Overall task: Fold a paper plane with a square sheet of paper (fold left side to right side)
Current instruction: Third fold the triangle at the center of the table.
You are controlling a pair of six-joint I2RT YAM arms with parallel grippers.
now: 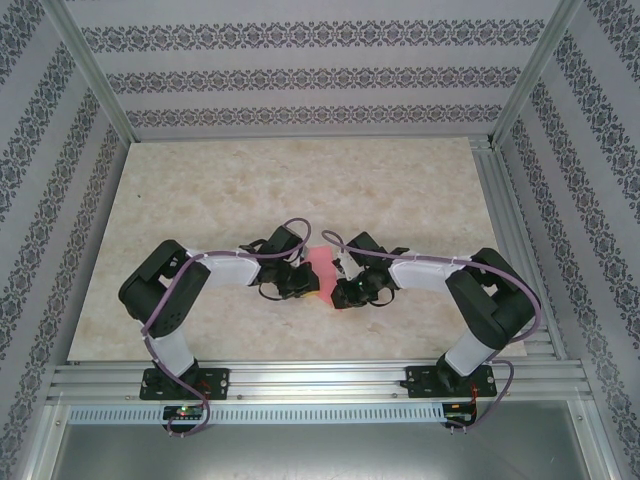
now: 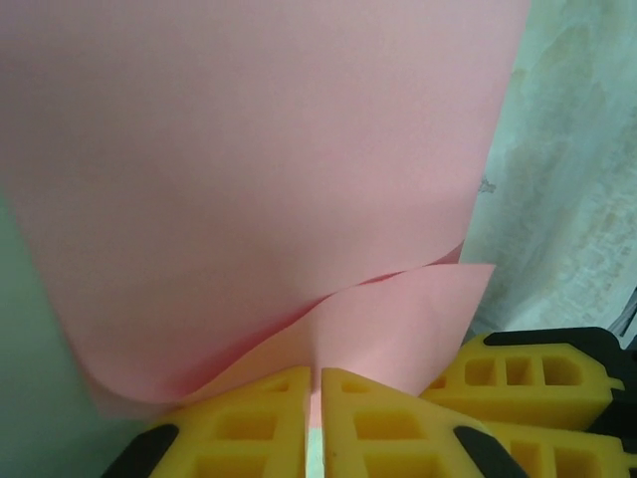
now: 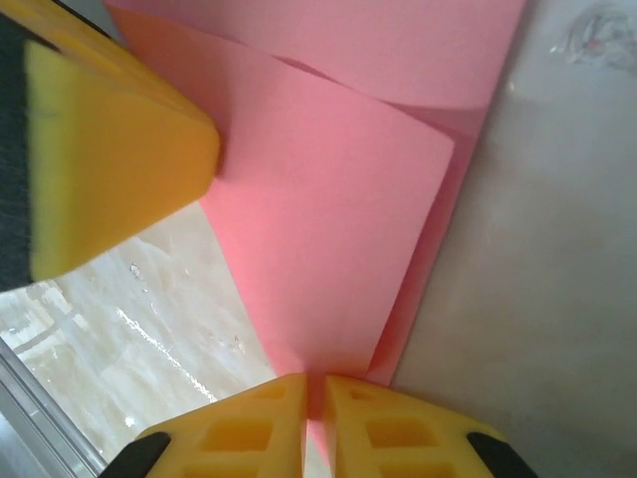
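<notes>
Pink square sheet of paper (image 1: 322, 270) curls half-folded. Both the left gripper (image 2: 320, 376) and right gripper (image 3: 318, 383) pinch its edge.

Your top view: thin pinkish-red square paper sheet (image 1: 322, 270) partly covered, folds too small to read; wrist views crop its edges.

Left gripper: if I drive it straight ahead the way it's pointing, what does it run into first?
The pink sheet: the left gripper is shut on its edge, and the paper curls up directly ahead. The right gripper's fingers sit off to one side, probably beside that line; depth is unclear.
</notes>
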